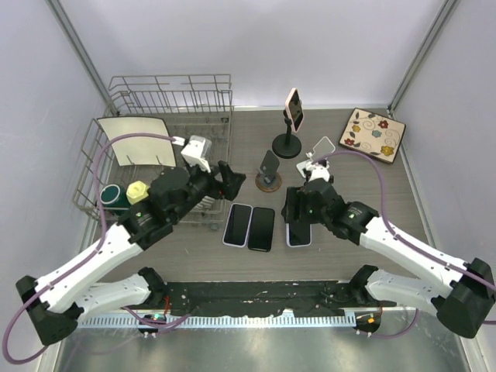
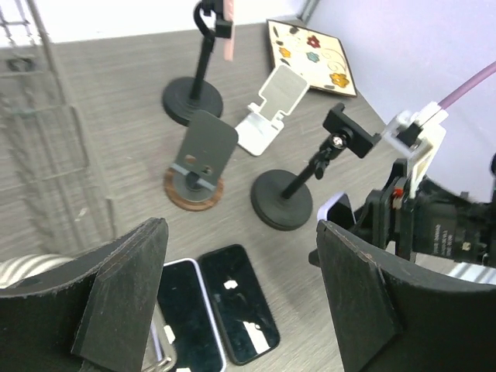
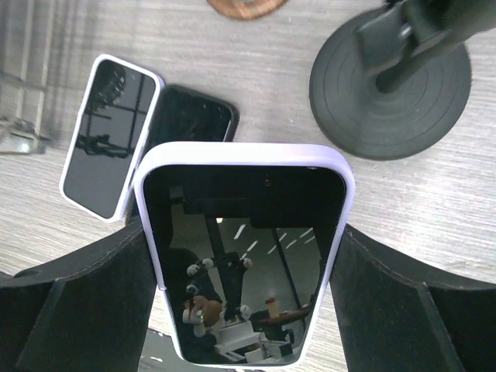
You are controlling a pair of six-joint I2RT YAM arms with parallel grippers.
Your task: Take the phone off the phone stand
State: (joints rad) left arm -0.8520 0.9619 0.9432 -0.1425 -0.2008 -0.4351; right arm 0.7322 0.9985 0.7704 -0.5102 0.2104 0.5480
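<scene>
My right gripper (image 1: 297,211) is shut on a lavender-cased phone (image 1: 298,232), screen up, held low over the table; in the right wrist view the phone (image 3: 242,232) fills the gap between both fingers (image 3: 77,302). An empty black clamp stand (image 2: 341,138) stands just behind it, its round base (image 3: 391,89) close to the phone's top. A pink phone (image 1: 293,108) sits clamped on a tall black stand (image 1: 287,146) at the back. My left gripper (image 1: 229,180) is open and empty above two phones lying flat, one white-edged (image 2: 182,318) and one black (image 2: 240,310).
A wire dish rack (image 1: 170,101) with a pale board, a dark cup (image 1: 112,195) and a yellow item stands at the left. A grey stand on a wooden base (image 1: 269,172), a white folding stand (image 1: 322,147) and a floral tile (image 1: 374,134) are at the back.
</scene>
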